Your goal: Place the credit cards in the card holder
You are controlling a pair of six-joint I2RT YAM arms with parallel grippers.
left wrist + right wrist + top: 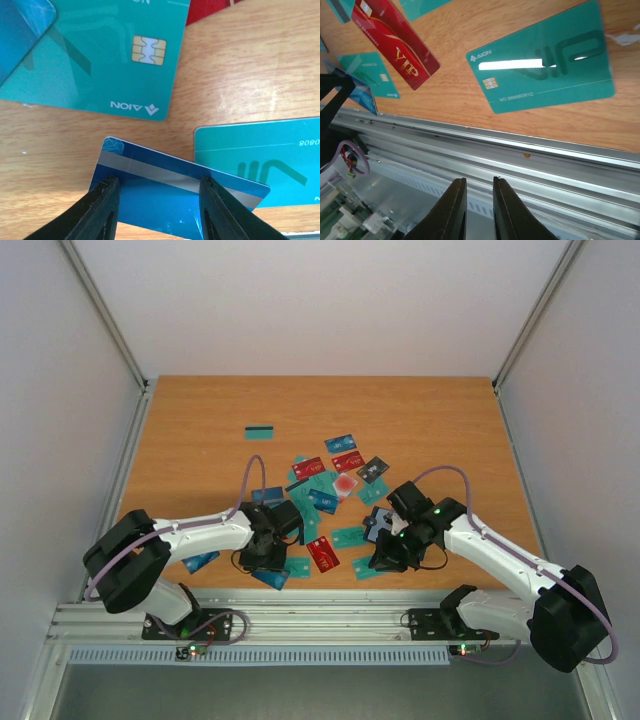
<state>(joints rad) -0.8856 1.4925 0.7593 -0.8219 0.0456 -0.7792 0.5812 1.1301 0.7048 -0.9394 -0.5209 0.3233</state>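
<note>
Partly, left gripper (159,182) jaws hide 1 blue card (155,202).

Left wrist view: a teal chip card (90,60) carries the brand "AION" in white, with a triangular logo, at its corner. A second teal card (260,160) shows the digits "8080", upside down and cut off by the edge.

Right wrist view: a red card (395,42) reads "VIP" in gold. A large teal card (540,60) reads "AION", a big faint "VIP", and a line starting "NO." with small digits, mostly 8s.
</note>
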